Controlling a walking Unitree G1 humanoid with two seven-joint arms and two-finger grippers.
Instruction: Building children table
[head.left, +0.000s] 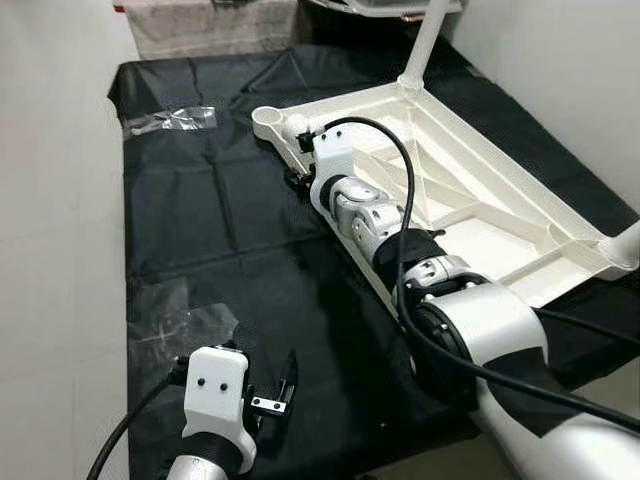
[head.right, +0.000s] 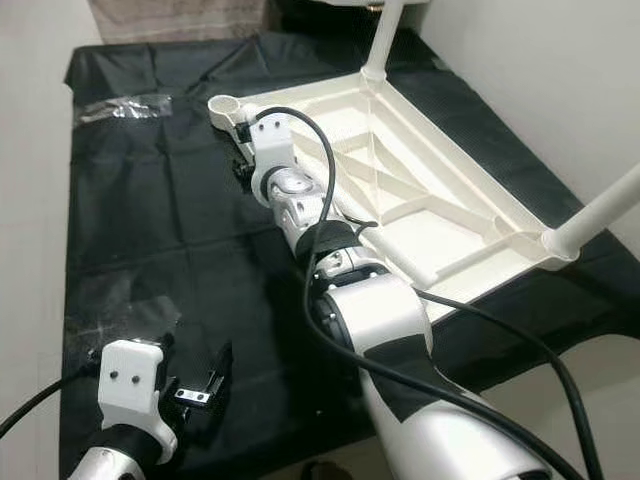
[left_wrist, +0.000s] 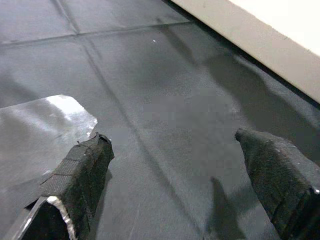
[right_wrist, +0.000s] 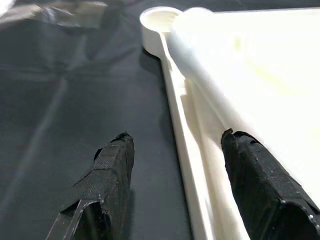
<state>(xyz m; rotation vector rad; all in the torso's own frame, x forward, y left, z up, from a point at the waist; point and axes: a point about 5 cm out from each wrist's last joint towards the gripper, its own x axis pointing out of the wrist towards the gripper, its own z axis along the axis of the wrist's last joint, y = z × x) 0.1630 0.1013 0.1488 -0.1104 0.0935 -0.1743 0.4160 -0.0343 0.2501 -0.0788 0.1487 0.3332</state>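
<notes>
A black sheet (head.left: 230, 250) covers a work table across most of the left eye frame, from the upper left corner down to the lower centre, with pale floor (head.left: 55, 250) along the left edge and a white wall (head.left: 560, 70) in the upper right. On the sheet, filling the upper right and centre right of the frame, lies the white table top (head.left: 470, 200) upside down, its ribbed underside facing up. One white leg (head.left: 425, 45) stands in the corner at top centre, and another leg (head.left: 625, 245) rises at the right edge of the frame. The corner nearest the upper centre left ends in an empty round socket (head.left: 268, 120). The right arm runs from the lower right corner up to the centre of the frame, and the right gripper (right_wrist: 175, 150) sits at the table top's long near edge just below that socket; in the right wrist view its fingers (right_wrist: 112, 160) are spread wide, one over the black sheet and the other over the white frame, gripping nothing. The left gripper (head.left: 265, 385) is at the bottom left of the frame, held over the sheet, also spread wide and empty. A clear plastic bag (head.left: 170, 325) lies flat on the sheet just above it, and a smaller crumpled clear wrapper (head.left: 175, 118) lies in the upper left.
</notes>
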